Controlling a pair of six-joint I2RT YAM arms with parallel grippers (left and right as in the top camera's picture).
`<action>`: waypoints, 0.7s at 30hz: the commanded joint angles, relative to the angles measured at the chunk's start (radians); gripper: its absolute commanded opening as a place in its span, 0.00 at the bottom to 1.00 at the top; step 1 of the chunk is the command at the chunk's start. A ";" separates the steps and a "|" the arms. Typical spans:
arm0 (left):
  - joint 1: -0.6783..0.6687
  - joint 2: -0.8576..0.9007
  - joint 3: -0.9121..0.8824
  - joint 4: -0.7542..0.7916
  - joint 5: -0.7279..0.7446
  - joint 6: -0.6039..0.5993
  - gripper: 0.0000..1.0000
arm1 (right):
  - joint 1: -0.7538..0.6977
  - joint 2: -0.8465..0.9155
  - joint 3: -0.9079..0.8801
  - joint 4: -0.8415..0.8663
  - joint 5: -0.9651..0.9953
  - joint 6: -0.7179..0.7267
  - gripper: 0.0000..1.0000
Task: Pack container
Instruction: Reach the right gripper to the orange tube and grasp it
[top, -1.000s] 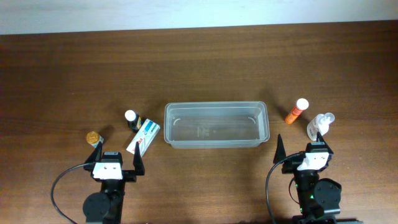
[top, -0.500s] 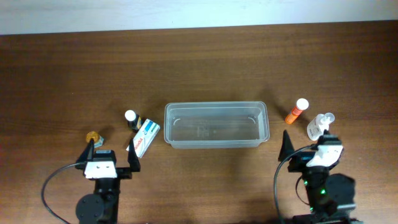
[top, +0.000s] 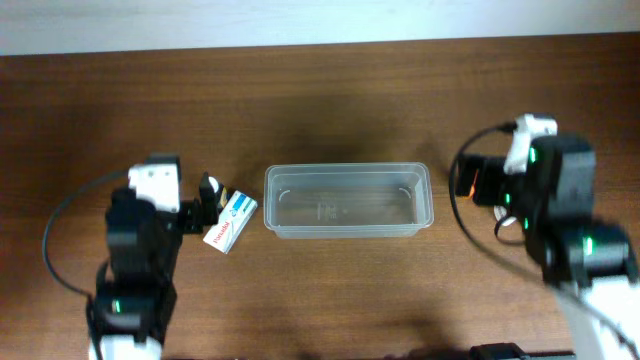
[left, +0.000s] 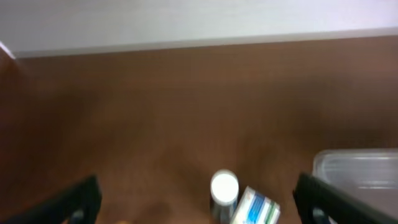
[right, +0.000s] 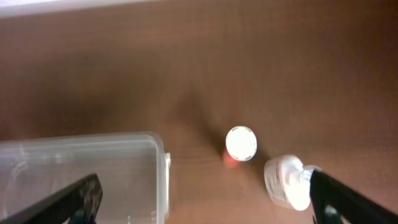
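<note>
The container (top: 347, 169), a clear shallow plastic tub, sits empty at the table's middle. Its corner shows in the left wrist view (left: 348, 155) and the right wrist view (right: 158, 155). My left gripper (top: 192, 205) is open and empty above a dark bottle with a white cap (left: 224, 186) and a white and blue box (left: 254, 208), also seen from overhead (top: 230, 220). My right gripper (top: 482, 185) is open and empty above an orange tube with a white cap (right: 240, 143) and a clear pump bottle (right: 285, 180). The jaws are wide apart in both wrist views, left (left: 199, 208) and right (right: 208, 205).
The brown wooden table (top: 330, 90) runs to a pale wall at the back. From overhead, the raised arms hide most of the small items beside the tub. Cables loop outward from both arms.
Both arms have risen from the front edge and moved back over the small items. The left arm now covers the gold-capped item; the right covers the orange tube and pump bottle.
</note>
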 joint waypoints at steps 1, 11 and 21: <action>-0.002 0.173 0.156 -0.116 0.068 -0.006 1.00 | -0.042 0.191 0.192 -0.124 -0.027 0.005 0.98; -0.002 0.373 0.253 -0.230 0.193 -0.007 0.99 | -0.150 0.497 0.358 -0.299 -0.113 -0.031 0.98; -0.002 0.373 0.253 -0.230 0.192 -0.006 0.99 | -0.154 0.705 0.355 -0.323 -0.111 -0.046 0.98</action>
